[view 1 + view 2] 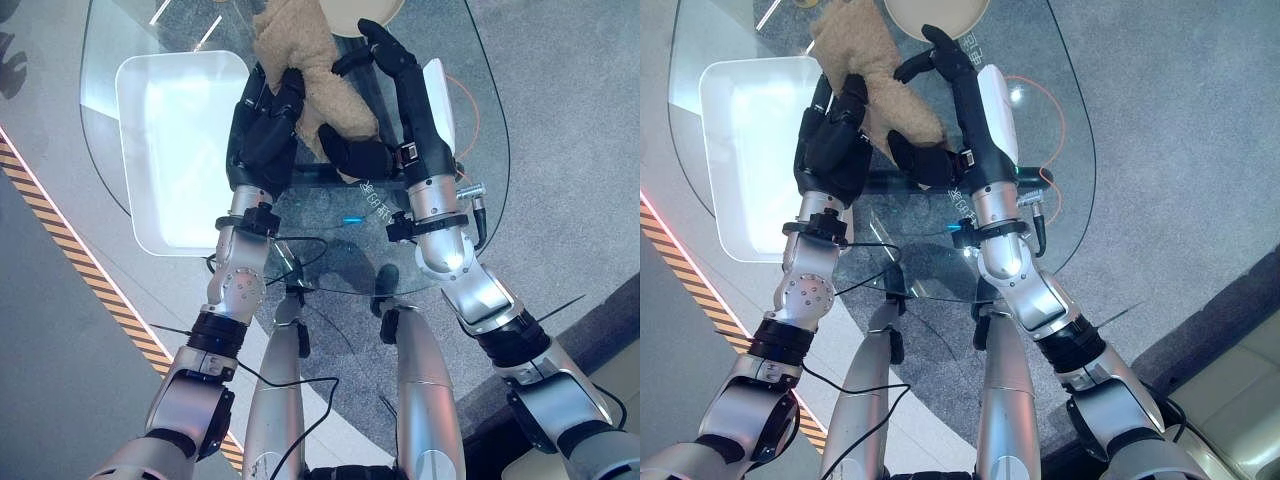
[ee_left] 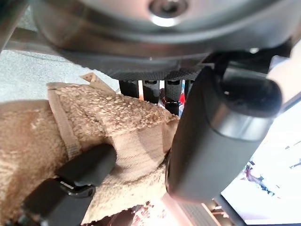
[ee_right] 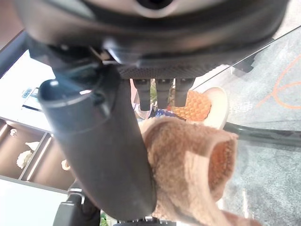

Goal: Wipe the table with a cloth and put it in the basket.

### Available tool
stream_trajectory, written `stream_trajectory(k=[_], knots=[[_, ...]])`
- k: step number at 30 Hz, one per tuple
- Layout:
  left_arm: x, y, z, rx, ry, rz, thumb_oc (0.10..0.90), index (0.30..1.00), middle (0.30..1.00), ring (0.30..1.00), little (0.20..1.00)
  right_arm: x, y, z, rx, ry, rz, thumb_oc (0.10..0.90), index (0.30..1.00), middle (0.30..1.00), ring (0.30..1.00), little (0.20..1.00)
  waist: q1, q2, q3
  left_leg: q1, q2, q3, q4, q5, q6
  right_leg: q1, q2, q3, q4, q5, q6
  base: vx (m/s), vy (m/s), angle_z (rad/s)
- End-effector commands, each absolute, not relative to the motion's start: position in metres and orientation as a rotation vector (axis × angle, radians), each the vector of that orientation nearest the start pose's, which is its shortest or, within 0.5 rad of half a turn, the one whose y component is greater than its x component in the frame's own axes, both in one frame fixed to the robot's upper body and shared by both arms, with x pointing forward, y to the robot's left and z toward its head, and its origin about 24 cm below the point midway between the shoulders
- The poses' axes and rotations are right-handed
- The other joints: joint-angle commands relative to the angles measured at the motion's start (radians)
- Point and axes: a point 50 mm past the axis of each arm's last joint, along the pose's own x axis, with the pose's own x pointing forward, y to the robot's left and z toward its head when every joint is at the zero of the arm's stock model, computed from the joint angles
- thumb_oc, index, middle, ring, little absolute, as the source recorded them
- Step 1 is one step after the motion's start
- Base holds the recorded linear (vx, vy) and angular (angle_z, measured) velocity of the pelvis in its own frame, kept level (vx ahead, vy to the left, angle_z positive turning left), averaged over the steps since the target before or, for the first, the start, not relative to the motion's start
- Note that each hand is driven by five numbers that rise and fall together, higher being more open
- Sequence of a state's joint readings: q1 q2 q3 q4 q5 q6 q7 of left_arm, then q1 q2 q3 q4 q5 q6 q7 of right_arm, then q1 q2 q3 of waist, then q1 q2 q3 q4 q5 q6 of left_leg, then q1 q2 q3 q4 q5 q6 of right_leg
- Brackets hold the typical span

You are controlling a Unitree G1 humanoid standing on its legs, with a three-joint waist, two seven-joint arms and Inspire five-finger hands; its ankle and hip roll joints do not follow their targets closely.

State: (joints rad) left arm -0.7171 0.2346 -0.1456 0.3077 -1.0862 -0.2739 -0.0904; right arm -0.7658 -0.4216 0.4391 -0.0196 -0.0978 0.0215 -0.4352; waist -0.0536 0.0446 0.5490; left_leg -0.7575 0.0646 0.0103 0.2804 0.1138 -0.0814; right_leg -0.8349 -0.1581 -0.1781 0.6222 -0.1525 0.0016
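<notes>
A tan terry cloth (image 1: pixel 310 85) is held above the glass tabletop (image 1: pixel 470 170), grasped by the left hand (image 1: pixel 265 125) and touched by the open right hand (image 1: pixel 400 95). Grey speckled floor (image 1: pixel 570 120) is seen around.

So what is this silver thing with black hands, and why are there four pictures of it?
It is a robot with two arms. Two pictures come from cameras in its head, looking down. The other two come from a camera on each wrist, very close up. In front of it is a glass table with a white tray on it and a pale round rim at the far edge, perhaps the basket. Only the left hand holds a fluffy tan cloth over the glass: the left hand has its fingers curled into it, and the right hand is open, with its thumb against it.
</notes>
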Motion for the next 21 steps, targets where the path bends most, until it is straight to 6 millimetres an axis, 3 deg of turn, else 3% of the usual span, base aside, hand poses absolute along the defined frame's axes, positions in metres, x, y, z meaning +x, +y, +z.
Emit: stream_trajectory(k=[1,21], knots=[[0.329,0.127,0.28,-0.773,-0.91,-0.48,0.1,0.3,0.3,0.3,0.2,0.29,-0.085,0.312,-0.369,-1.147,-0.046,0.8,0.9,0.9,0.9,0.9,0.025,-0.02,-0.029,0.004,-0.036,0.057,0.097,-0.134,0.035,0.028,0.06,0.057,-0.152,0.091,0.065,0.0,0.0,0.0],[0.325,0.144,0.285,-0.802,-1.007,-0.215,0.1,0.3,0.3,0.3,0.2,0.287,-0.082,0.317,-0.354,-1.178,-0.057,0.8,0.9,0.9,0.9,0.9,0.03,-0.024,-0.029,0.0,-0.036,0.052,0.094,-0.132,0.027,0.03,0.058,0.053,-0.16,0.089,0.064,0.0,0.0,0.0]])
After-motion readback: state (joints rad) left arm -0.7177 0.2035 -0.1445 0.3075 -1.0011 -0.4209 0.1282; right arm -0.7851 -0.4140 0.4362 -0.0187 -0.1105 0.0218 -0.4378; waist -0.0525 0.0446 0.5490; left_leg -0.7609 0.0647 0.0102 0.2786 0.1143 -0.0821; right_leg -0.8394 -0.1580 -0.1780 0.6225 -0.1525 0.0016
